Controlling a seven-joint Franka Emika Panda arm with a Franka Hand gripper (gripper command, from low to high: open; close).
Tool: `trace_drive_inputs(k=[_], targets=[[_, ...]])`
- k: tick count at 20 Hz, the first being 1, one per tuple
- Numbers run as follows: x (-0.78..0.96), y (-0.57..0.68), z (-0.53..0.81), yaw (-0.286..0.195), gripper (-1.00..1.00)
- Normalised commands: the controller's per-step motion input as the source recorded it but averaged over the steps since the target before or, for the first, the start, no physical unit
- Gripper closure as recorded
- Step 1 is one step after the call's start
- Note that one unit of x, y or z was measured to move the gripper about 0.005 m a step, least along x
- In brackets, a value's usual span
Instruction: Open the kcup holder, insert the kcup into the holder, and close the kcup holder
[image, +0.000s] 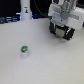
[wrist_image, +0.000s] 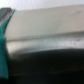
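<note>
**Gripper over the bare table, cup alone on the table**

The white table (image: 45, 60) fills most of the exterior view, its surface pale and plain. Along its far edge, toward the exterior view's left, stands a white bottle-like object (image: 25, 11) against a dark background.

At the far side, toward the exterior view's right, the gripper (image: 62, 31) hangs from the white arm over the table, its end a dark boxy shape. Whether the fingers are spread or closed cannot be told; the blur and overlap hide them. No kcup holder can be made out on the table, so whether its upper part is raised or down is also unclear.

The kcup (image: 24, 50) stands upright on the table, well apart from the gripper, toward the exterior view's left and nearer the camera, green top up.

The wrist view is blurred: a grey metallic surface (wrist_image: 45, 42) above a dark area, with a teal edge (wrist_image: 4, 35) at one side.
</note>
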Motion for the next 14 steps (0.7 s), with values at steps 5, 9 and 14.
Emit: trace_drive_inputs(k=[5,9,14], targets=[[0.91,-0.37,0.12,-0.089,1.0],[0.91,-0.38,0.12,-0.09,1.0],[0.92,-0.38,0.13,-0.087,1.0]])
